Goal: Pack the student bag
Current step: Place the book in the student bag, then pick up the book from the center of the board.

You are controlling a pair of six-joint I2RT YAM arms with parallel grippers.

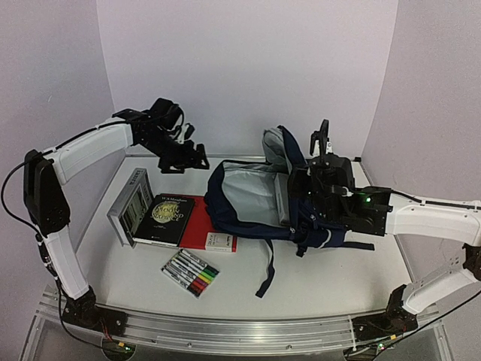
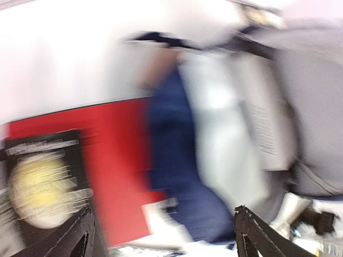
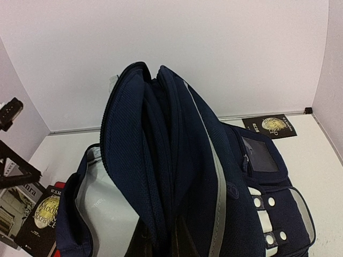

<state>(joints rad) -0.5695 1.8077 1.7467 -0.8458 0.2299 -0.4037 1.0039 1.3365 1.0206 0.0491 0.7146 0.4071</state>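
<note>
On table [image 1: 338,278]: large navy blue fabric backpack [image 1: 248,203], mouth open
Left pincer [image 1: 189,160]: apart, empty
Right pincer [image 1: 295,197]: together on backpack rim
Risk: rim slips free, mouth collapses

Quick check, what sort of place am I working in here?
Probably a lab test booth: plain pale walls enclose a white table, an aluminium rail edges it, and the student bag lies staged.
</note>
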